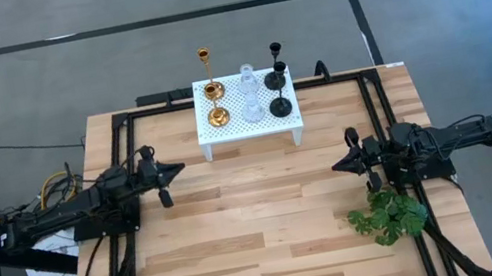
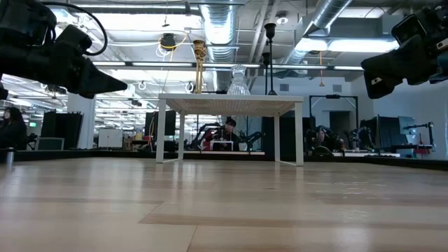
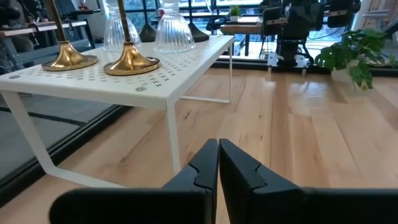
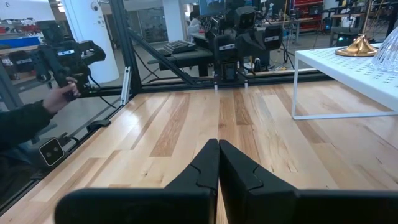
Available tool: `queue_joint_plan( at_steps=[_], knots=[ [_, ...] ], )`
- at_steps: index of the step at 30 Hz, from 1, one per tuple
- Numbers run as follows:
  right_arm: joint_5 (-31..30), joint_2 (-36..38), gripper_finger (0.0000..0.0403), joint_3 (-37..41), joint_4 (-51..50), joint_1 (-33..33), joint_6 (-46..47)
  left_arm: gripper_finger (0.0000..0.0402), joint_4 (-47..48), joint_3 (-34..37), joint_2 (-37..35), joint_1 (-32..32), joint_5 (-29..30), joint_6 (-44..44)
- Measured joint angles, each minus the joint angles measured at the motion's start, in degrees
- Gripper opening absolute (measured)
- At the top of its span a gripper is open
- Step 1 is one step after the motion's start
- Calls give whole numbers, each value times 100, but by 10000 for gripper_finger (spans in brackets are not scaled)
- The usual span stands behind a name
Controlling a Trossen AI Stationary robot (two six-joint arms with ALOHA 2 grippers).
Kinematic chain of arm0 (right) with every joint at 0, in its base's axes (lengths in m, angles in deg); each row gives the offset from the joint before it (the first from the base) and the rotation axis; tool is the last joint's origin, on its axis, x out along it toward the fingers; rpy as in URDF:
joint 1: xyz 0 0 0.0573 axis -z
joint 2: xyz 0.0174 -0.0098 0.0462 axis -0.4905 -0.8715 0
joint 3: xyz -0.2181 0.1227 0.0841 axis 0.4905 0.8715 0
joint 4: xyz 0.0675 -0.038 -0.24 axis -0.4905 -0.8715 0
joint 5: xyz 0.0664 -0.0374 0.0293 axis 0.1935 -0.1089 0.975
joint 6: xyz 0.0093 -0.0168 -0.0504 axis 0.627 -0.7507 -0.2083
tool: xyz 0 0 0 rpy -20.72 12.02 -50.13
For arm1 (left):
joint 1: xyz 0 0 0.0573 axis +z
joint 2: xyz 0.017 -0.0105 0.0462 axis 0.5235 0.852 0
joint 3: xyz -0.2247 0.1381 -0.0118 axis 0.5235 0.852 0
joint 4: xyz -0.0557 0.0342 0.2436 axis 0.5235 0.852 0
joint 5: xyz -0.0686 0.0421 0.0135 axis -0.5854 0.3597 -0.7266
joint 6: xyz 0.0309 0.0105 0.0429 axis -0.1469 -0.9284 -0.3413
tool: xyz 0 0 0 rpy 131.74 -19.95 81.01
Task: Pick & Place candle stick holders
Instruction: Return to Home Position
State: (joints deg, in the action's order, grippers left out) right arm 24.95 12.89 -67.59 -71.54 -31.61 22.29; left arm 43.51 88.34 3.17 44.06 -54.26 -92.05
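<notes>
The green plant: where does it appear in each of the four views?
High view: the green plant at lower right, beside the right arm.
Low view: not in it.
Left wrist view: far across the table, beside that arm.
Right wrist view: not in it.
Shared landmark: the white platform, in all four.

your surface [image 1: 245, 250] is pale plank wood, smooth with a slight sheen. the platform [image 1: 235, 132] looks like white painted metal, matt and perforated. you see gold holders [image 3: 127, 61] in polished, glossy metal, clear holders [image 3: 174, 31] in ribbed glass, black holders [image 1: 281, 106] dark, finish unclear. left tool [image 3: 217, 143] and right tool [image 4: 218, 143] are matt black, plastic-looking.
</notes>
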Motion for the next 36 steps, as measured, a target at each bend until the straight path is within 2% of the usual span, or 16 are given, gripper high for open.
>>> queue_joint_plan(
  at_steps=[36],
  knots=[
    [-17, -2, 0, 2, 1, 0, -2, 14, -76, 1, 2, 0, 0, 20]
  ],
)
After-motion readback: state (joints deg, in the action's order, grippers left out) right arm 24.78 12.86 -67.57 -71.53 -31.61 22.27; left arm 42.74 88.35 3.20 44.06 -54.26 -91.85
